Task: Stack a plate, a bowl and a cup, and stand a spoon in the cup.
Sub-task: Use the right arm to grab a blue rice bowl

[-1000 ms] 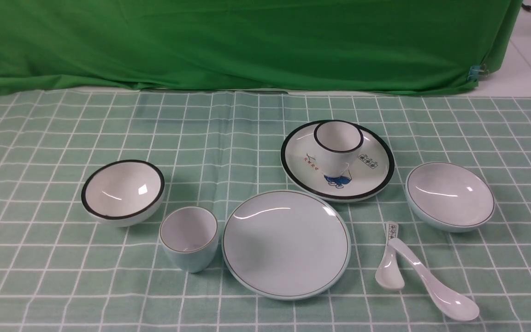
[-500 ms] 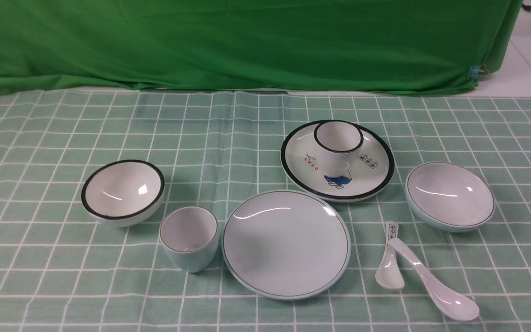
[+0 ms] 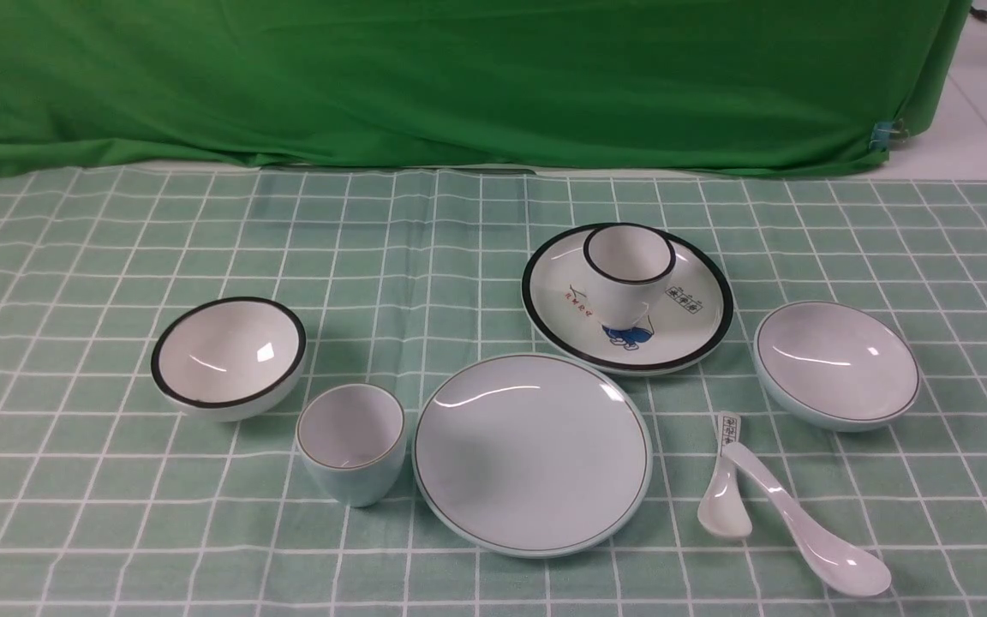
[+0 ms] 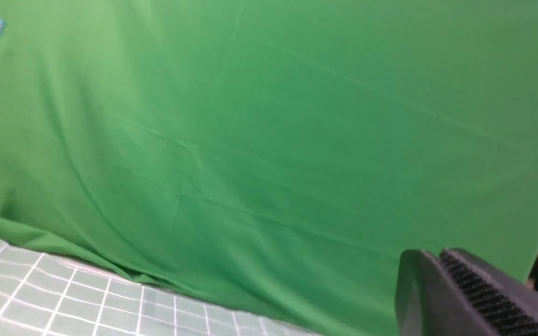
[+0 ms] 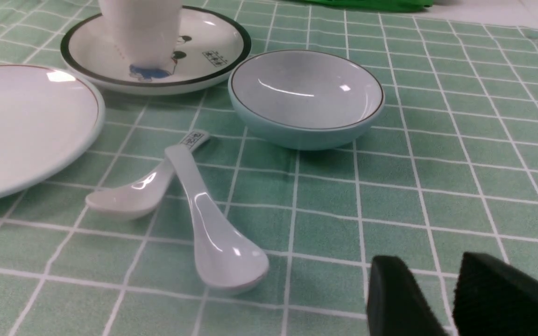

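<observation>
Front view: bowl (image 3: 836,364) unmoved — right tool (image 5: 414,298), seemingly empty, open; left (image 4: 442,280) shut.

front view: neither arm in frame. green drape (image 3: 493,86) cut off by top and left edges; checked cloth (image 3: 116,514) runs out at left, right and bottom. black-rimmed cup (image 3: 626,283) covers part of the picture on black-rimmed plate (image 3: 536,300). long spoon's handle (image 3: 746,463) hides bit of short spoon (image 3: 723,506); marks on that one too small to read. dark bit at upper right (image 3: 983,14), can't tell what. left wrist: gripper (image 4: 442,261) cut off, background bit beside drape blurred. right wrist: plain plate (image 5: 21,130) cut at left, black-rimmed cup's top out of frame, gripper (image 5: 428,266) blurred, cut at bottom.
</observation>
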